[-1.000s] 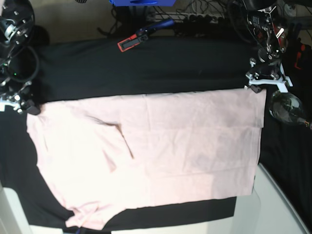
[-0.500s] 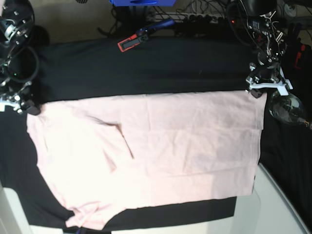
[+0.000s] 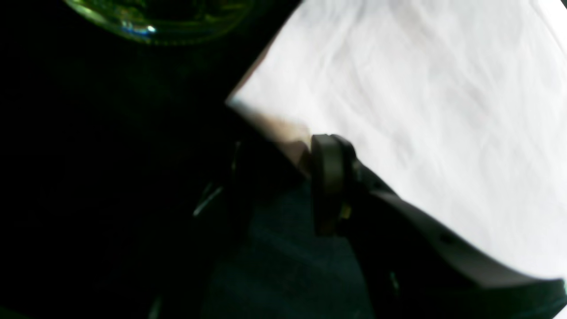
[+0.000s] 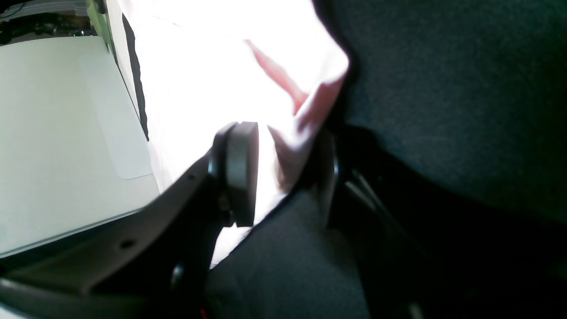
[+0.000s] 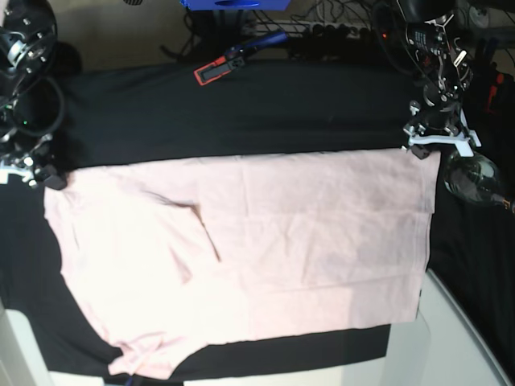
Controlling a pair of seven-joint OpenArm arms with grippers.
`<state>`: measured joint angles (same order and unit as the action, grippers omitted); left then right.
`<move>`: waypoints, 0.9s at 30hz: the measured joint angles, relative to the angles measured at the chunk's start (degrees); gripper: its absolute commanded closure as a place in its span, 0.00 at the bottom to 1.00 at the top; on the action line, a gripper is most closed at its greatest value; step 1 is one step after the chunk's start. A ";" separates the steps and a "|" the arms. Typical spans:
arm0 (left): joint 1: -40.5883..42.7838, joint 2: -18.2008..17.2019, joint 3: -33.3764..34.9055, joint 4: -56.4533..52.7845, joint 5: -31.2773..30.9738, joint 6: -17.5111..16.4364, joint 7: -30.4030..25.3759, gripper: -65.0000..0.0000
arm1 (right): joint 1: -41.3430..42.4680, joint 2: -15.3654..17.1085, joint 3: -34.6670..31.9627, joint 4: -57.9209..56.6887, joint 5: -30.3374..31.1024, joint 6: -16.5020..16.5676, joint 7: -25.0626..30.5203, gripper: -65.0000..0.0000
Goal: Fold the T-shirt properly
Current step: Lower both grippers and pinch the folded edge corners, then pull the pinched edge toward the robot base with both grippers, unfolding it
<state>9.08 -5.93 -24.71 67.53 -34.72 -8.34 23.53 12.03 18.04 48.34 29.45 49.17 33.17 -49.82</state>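
The pale pink T-shirt (image 5: 282, 241) lies spread flat, plain side up, on the black table cloth (image 5: 241, 112), with one sleeve folded in at its left part. My left gripper (image 5: 422, 150) sits at the shirt's far right corner. In the left wrist view its fingers (image 3: 328, 181) stand apart, jaws open (image 3: 279, 153), and the shirt's corner (image 3: 421, 110) lies just beyond them. My right gripper (image 5: 50, 178) is at the far left corner. In the right wrist view it is open (image 4: 283, 148), with a raised fold of the T-shirt (image 4: 305, 110) between the fingers.
A green glass vessel (image 5: 475, 178) stands just right of the left gripper, also at the top of the left wrist view (image 3: 159, 22). A red-and-black tool (image 5: 216, 71) and cables lie at the far edge. A bare white tabletop (image 5: 459, 338) shows at the near right.
The left arm's wrist has shifted slightly over the far right corner. The T-shirt and the right arm have not moved.
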 measured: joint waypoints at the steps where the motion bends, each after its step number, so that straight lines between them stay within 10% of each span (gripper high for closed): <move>1: 0.00 -0.02 0.00 0.02 -0.02 0.00 0.07 0.66 | -0.02 0.00 0.00 0.00 0.00 0.00 0.00 0.69; 27: -2.23 -0.13 -0.04 -1.92 -0.09 0.37 -0.24 0.68 | -0.02 -0.83 0.02 0.33 -0.09 -0.02 -0.79 0.69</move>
<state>6.85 -6.07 -24.75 65.60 -34.81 -7.97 23.29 12.01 17.21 48.36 29.78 49.08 33.15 -50.61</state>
